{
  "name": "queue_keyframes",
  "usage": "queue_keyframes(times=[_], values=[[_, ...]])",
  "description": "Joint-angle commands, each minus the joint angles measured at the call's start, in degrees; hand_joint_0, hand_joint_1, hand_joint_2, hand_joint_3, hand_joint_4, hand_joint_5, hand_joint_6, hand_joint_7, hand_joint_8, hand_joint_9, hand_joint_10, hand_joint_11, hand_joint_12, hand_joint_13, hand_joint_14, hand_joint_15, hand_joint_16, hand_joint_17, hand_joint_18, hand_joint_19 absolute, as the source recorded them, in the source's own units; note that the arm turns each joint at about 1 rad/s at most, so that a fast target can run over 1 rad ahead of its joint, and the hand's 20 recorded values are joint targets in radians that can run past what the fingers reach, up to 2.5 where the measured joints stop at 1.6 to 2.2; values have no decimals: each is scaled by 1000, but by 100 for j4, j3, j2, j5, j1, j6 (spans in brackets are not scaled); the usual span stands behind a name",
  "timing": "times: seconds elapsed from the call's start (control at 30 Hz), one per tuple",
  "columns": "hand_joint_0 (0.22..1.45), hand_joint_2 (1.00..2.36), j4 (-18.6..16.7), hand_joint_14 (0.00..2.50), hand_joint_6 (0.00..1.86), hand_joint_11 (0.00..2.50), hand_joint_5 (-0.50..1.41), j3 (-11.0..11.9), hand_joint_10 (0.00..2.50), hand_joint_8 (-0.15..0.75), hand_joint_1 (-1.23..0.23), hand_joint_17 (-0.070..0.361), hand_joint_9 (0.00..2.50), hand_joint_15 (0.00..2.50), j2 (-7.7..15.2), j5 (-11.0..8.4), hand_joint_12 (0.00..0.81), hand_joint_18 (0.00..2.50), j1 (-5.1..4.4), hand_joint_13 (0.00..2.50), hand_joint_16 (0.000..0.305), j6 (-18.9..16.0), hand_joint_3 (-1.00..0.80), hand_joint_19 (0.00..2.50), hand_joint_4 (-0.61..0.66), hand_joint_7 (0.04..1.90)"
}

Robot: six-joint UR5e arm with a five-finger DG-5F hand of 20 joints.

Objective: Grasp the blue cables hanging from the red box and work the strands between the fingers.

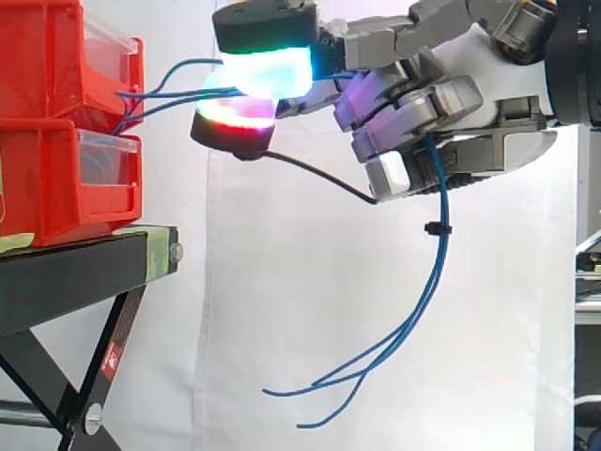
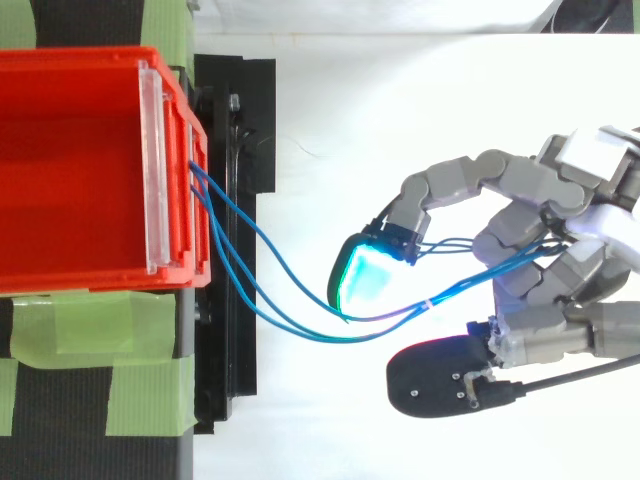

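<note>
Thin blue cables (image 2: 262, 292) leave the front of the lower red bin and sag across the gap to my hand (image 1: 488, 94). My hand (image 2: 560, 250) hovers right of the bins, its fingers curled round the strands, which thread between them. One fingertip pad (image 1: 268, 70) glows cyan-green above the cables, and another pad (image 1: 235, 117) glows red just beneath. Past the fingers, the free ends of the blue cables (image 1: 434, 272) hang down in a long curve, bundled by a small black tie (image 1: 434, 228).
Two red bins are stacked, the lower red bin (image 1: 56, 178) resting on a black stand (image 1: 75, 272) with green tape (image 2: 90, 320) on its top. A white curtain hangs behind. Open air lies below and left of my hand, between it and the stand.
</note>
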State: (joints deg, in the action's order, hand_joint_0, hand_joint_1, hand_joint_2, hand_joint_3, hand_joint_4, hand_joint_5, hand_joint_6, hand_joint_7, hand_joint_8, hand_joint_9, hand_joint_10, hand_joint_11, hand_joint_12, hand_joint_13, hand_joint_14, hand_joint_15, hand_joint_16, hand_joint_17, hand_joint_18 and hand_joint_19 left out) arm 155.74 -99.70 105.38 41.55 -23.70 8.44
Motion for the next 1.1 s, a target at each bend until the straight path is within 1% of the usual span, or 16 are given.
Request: queue_keyframes(times=[0.0, 0.07, 0.23, 0.3, 0.37, 0.4, 0.47, 0.53, 0.6, 0.67, 0.73, 0.8, 0.87, 0.97, 1.07], values=[[816, 1014, 0, 2500, 653, 2461, 110, 3, 2500, 492, -750, 186, 1274, 1407, 0, 2, 646, 2421, 6, 1785, 248, 0, -483, 512, 265, 1007], [788, 1012, 0, 2500, 646, 2461, 103, 3, 2500, 492, -760, 186, 1274, 1407, 0, 2, 646, 2421, -3, 1785, 248, 0, -502, 512, 278, 997], [790, 1011, 0, 2500, 637, 2461, 98, -5, 2500, 492, -772, 186, 1274, 1407, 0, 2, 646, 2421, -3, 1785, 248, 0, -508, 512, 279, 997], [836, 1013, 0, 2500, 620, 2461, 97, -5, 2500, 492, -788, 186, 1274, 1407, 0, 2, 646, 2421, -3, 1785, 248, 0, -476, 512, 263, 1011], [964, 1013, 0, 2500, 692, 2461, 80, -5, 2500, 492, -792, 186, 1274, 1407, 0, 2, 646, 2421, -3, 1785, 248, 9, -392, 512, 250, 980], [974, 1013, 0, 2500, 698, 2461, 80, -5, 2500, 492, -791, 186, 1274, 1407, 0, 2, 646, 2421, -3, 1785, 248, 0, -379, 512, 249, 975], [1043, 1014, 0, 2500, 799, 2461, 94, 3, 2500, 492, -760, 186, 1274, 1407, 0, 2, 646, 2421, -3, 1785, 248, 0, -332, 512, 244, 930], [1055, 1014, 0, 2500, 815, 2461, 105, 3, 2500, 492, -755, 186, 1274, 1407, 0, 2, 646, 2421, -3, 1785, 248, 0, -334, 512, 241, 927], [1035, 1015, 0, 2500, 847, 2461, 109, 3, 2500, 492, -743, 186, 1274, 1407, 0, 2, 646, 2421, -3, 1785, 248, 0, -308, 512, 250, 917], [916, 1012, 0, 2500, 882, 2461, 107, 3, 2500, 492, -735, 186, 1274, 1407, 0, 2, 646, 2421, -3, 1785, 248, 0, -341, 512, 275, 900], [903, 1012, 0, 2500, 891, 2461, 112, 3, 2500, 492, -734, 186, 1274, 1407, 0, -7, 646, 2421, -3, 1785, 248, 0, -336, 512, 281, 889], [979, 1013, 0, 2500, 903, 2461, 119, -5, 2500, 492, -735, 186, 1274, 1407, 0, 2, 646, 2421, 6, 1785, 248, 0, -297, 512, 262, 897], [1125, 1014, 0, 2500, 911, 2461, 143, -5, 2500, 492, -713, 186, 1274, 1407, 0, 2, 646, 2421, -3, 1785, 248, 0, -176, 512, 229, 897], [1197, 1010, 0, 2500, 887, 2461, 182, 3, 2500, 492, -705, 186, 1274, 1407, 0, 2, 646, 2421, -3, 1785, 248, 0, -90, 512, 212, 912], [1228, 1009, 0, 2500, 853, 2461, 196, -5, 2500, 492, -700, 186, 1274, 1407, 0, 2, 646, 2421, -3, 1785, 248, 0, -91, 512, 210, 925]])
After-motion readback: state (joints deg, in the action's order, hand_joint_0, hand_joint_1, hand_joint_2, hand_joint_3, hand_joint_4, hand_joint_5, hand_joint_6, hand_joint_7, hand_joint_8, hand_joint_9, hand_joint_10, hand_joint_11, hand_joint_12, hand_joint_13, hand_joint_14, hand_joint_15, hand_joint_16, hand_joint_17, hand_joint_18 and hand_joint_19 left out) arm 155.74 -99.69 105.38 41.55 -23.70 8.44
